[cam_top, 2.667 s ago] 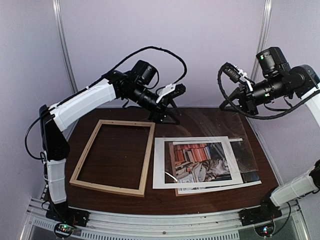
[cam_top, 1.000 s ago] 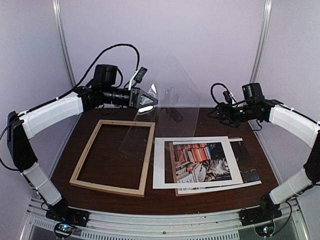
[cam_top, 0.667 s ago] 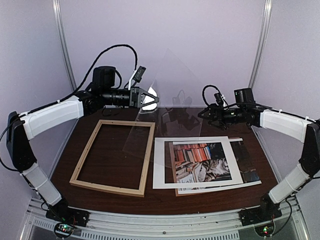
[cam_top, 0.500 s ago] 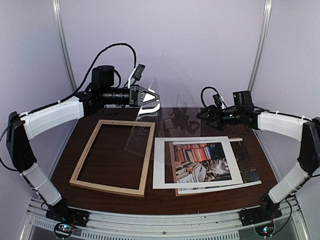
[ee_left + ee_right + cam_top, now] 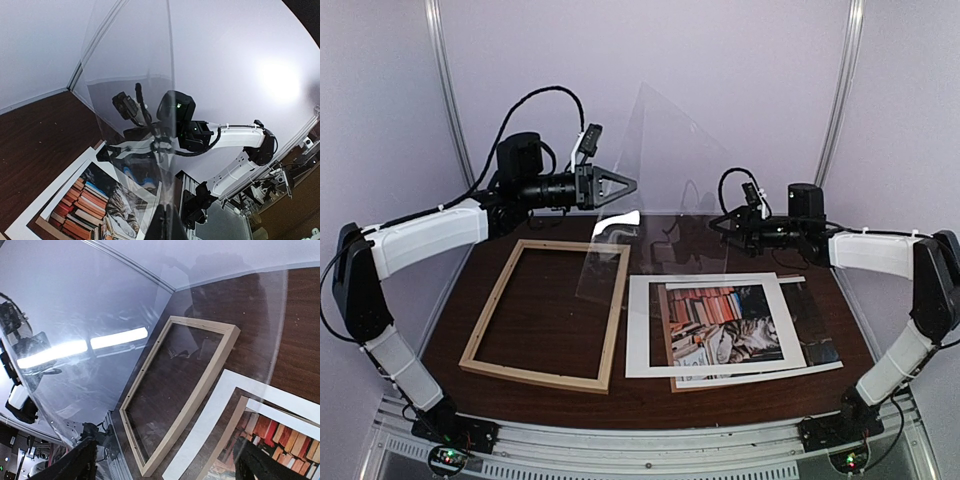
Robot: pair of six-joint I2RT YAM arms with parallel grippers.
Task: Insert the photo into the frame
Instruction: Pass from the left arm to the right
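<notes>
Plastic up in the air on the left side! The left pincer (image 5: 630, 184) is clamped tight on 1 edge of a clear sheet (image 5: 655, 150). The sheet stands nearly upright over the back of the table (image 5: 740, 400), with its top corner high against the rear wall. From above, its lower end overlaps the right strip of the frame (image 5: 492, 300); touching or not, I cannot tell.

Left wrist view: the sheet (image 5: 130, 75) runs edge-on straight down into the closed pincer (image 5: 165, 222) at the bottom. The right arm (image 5: 235, 137) shows through the plastic.

Over on the right, the right pincer (image 5: 718, 224) is spread wide and holds nothing. It sits level with the sheet's right side and points toward it. Whether a tip meets the plastic, I cannot tell. Its wrist view puts the 2 fingers (image 5: 75, 465) far apart in the bottom corners, and the sheet (image 5: 100, 315) fills the upper left with bright glare stripes across it.

Down on the table, the frame lies flat at the left with dark tabletop showing inside it. The photo (image 5: 710, 325) lies face up just right of the frame, cat and red books showing. It is close beside the frame's right strip, not inside it. The photo rests on another layer (image 5: 820, 345) that sticks out at its right and near edges.
</notes>
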